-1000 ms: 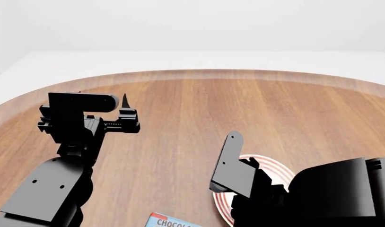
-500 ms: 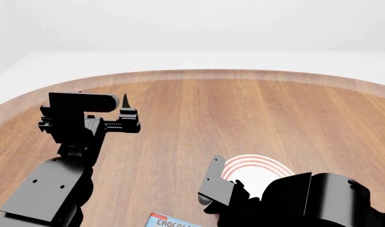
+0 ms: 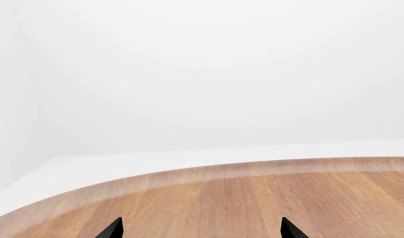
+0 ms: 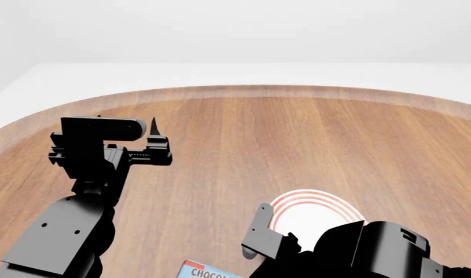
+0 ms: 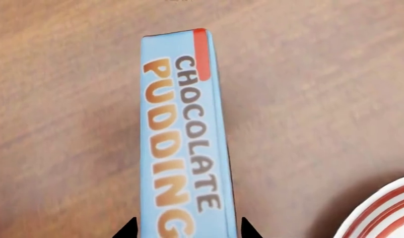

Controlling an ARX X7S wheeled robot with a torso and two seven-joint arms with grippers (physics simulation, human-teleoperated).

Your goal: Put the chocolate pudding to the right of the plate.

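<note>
Right gripper (image 5: 184, 229) has descended over the chocolate pudding (image 5: 182, 144), exposing more plate (image 4: 313, 211); jaws open, straddling the blue-topped carton. Left gripper (image 3: 198, 229) open, unchanged.

one chocolate pudding (image 5: 182, 144), one plate (image 4: 309, 214), one table (image 4: 297, 139), two arms.

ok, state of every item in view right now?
chocolate pudding: on the table, ungrasped, between the tips of the right end effector.
plate: flat on the table, empty.
right end effector: open, straddling the box.
left end effector: open, empty, above the table.
</note>
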